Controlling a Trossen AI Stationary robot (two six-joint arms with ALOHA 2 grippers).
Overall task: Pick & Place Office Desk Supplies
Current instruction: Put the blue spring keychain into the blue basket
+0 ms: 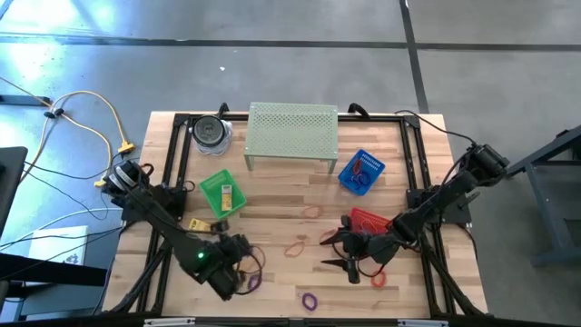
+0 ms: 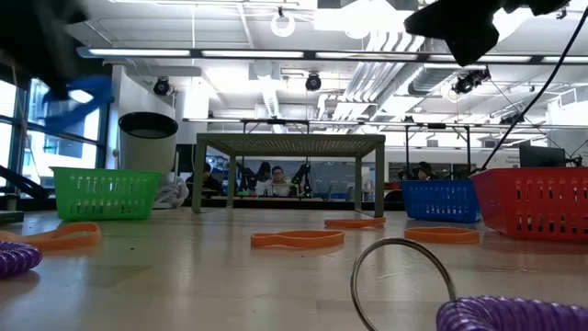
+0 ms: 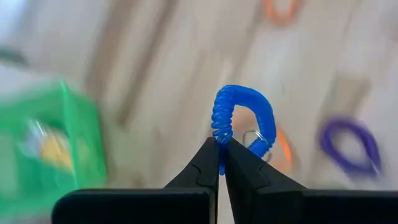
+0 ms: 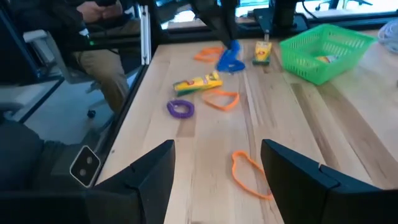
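The left end effector (image 3: 219,163) has its fingers pressed together, pinching a blue coil band (image 3: 239,121) by one thin edge above the worktop (image 1: 272,195); a jolt could shake it loose short of the right end effector. The right end effector (image 4: 217,168), spread and empty, hovers over an orange band (image 4: 249,174). Farther off lie more loops and the blue basket (image 1: 361,172).

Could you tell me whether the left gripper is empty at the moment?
No, the left gripper is shut on a blue coiled band, which loops up from between its fingertips.
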